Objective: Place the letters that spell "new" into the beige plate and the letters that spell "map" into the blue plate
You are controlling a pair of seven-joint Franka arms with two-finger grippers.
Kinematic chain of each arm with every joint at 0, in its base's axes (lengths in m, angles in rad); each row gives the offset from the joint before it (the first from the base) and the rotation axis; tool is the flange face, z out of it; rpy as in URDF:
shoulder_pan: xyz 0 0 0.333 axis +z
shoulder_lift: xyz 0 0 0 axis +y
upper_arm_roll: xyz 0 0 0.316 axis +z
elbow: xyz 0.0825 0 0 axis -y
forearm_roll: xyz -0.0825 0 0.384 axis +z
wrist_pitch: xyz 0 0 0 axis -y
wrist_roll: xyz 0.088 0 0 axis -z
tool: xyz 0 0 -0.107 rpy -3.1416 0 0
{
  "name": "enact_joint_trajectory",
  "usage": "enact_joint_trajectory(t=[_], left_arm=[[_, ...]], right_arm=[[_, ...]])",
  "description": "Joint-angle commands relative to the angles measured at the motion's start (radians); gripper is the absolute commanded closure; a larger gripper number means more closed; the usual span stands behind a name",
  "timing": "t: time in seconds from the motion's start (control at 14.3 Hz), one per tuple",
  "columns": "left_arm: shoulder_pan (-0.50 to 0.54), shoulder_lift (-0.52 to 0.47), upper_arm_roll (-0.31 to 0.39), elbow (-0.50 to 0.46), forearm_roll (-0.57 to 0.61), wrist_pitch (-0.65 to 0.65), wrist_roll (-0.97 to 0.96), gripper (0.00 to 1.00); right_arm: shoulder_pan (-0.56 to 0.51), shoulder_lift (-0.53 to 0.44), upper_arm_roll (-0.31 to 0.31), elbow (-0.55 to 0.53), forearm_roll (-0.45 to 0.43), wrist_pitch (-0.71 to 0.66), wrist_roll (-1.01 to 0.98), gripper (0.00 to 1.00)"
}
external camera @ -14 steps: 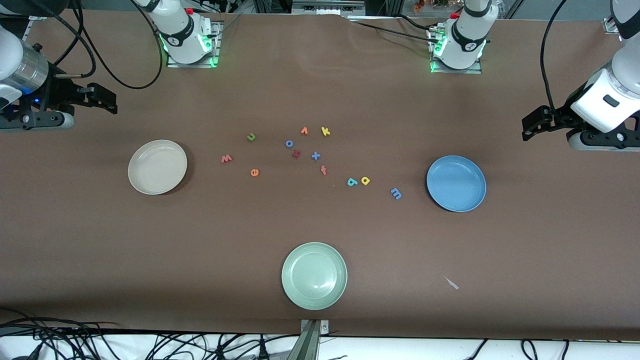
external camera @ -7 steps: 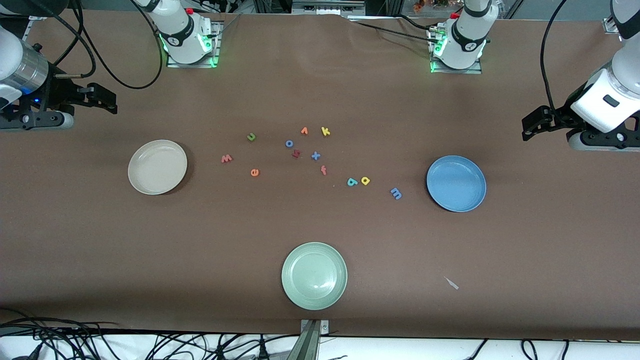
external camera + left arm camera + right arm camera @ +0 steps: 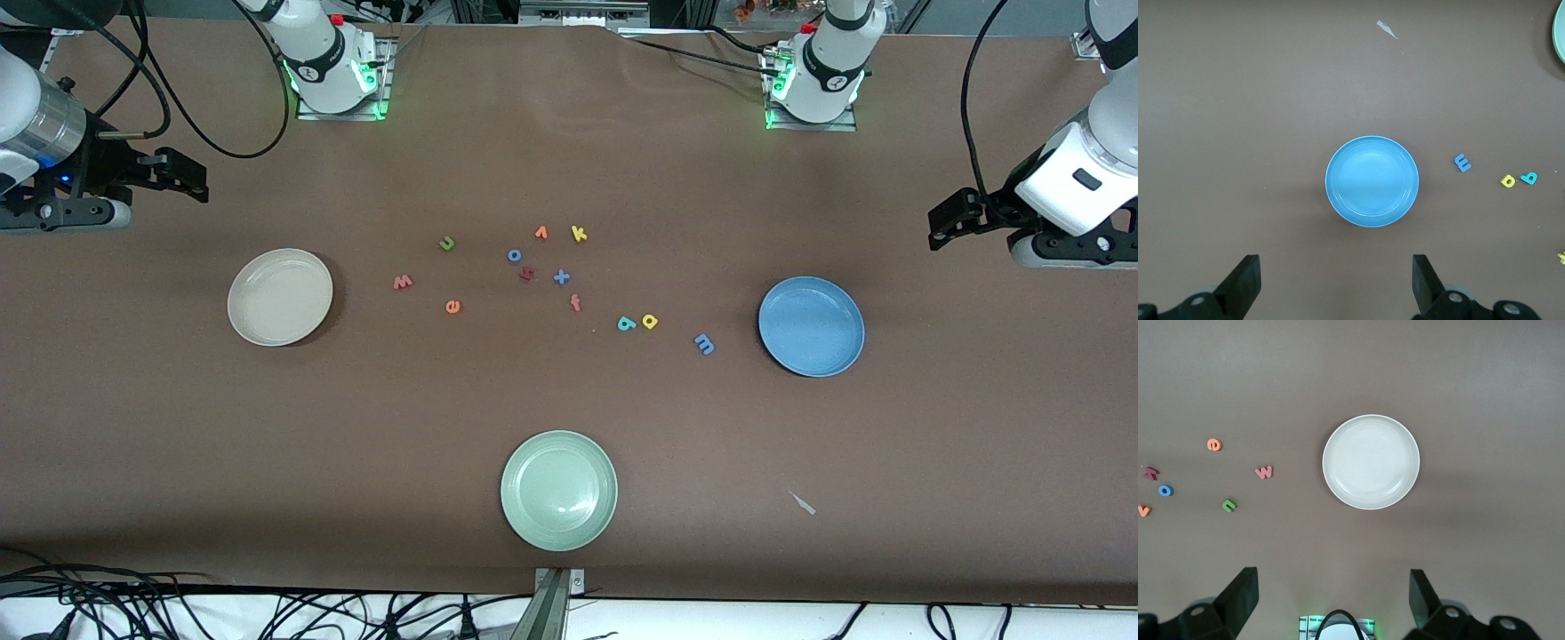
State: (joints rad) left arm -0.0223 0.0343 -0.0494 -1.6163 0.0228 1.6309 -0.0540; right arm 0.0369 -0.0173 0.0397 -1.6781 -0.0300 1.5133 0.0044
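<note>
Starting arrangement, with no letter yet sorted. The beige plate [image 3: 280, 296] lies toward the right arm's end of the surface and the blue plate [image 3: 811, 325] toward the left arm's end; both are bare. Between them the letters are scattered about the middle: the green n [image 3: 447, 243], pinkish-red w [image 3: 403, 282] and orange e [image 3: 452, 307] lie closer to the beige plate, while the teal a [image 3: 626, 324], yellow p [image 3: 650, 321] and blue m [image 3: 704, 343] lie closer to the blue plate. The right gripper [image 3: 182, 178] hangs near its end's edge, jaws spread wide and holding nothing; the left gripper [image 3: 956, 218] does likewise at its own end. The step in hand is judged to be the first approach: each arm must descend on its closest letter, a small flat piece demanding a precise pinch.
</note>
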Motion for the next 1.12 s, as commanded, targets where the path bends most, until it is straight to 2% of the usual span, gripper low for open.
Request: enact_joint_trajectory(t=[0.0,1.05], left_arm=[[0.008,0.010,-0.003,0.032,-0.011,-0.025,0.006,0.00],[0.004,0.013,-0.009,0.049,-0.006,-0.040,-0.017,0.00]], right_arm=[[-0.011,0.002,0.006,0.012,0.018,-0.010,0.013,0.00],[-0.011,0.002,0.005,0.012,0.018,-0.010,0.013,0.00]])
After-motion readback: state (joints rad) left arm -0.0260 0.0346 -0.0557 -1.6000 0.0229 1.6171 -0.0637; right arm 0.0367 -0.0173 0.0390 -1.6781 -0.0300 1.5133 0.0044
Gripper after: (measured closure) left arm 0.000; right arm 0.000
